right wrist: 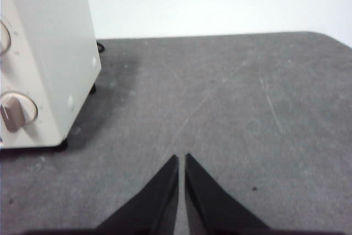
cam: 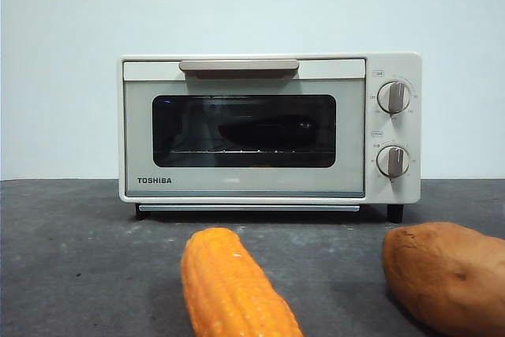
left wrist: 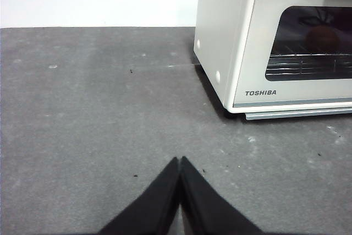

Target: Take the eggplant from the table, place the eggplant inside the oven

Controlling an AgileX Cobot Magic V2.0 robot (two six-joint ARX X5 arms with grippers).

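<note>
One eggplant [cam: 264,130]: a dark long shape behind the glass, on the rack, inside the oven [cam: 245,183]; nothing purple lies on the desk [cam: 71,258].
Oven door: seems closed, handle [cam: 239,65] up.
Left hand [left wrist: 180,163]: tips pressed together, holding nothing, over bare desk, the oven front ahead of it.
Right hand [right wrist: 181,160]: tips nearly together, holding nothing, the knob side ahead.
Step, as I judge: finished; hold both hands back, away from corn [cam: 233,286] and sweet potato [cam: 446,274].

Eggplant [cam: 264,130] only a dim dark shape behind the oven's [cam: 245,187] tinted door glass, corn cob [cam: 233,286] and sweet potato [cam: 450,274] cut by the frame's lower edge, dial markings too small to read
</note>
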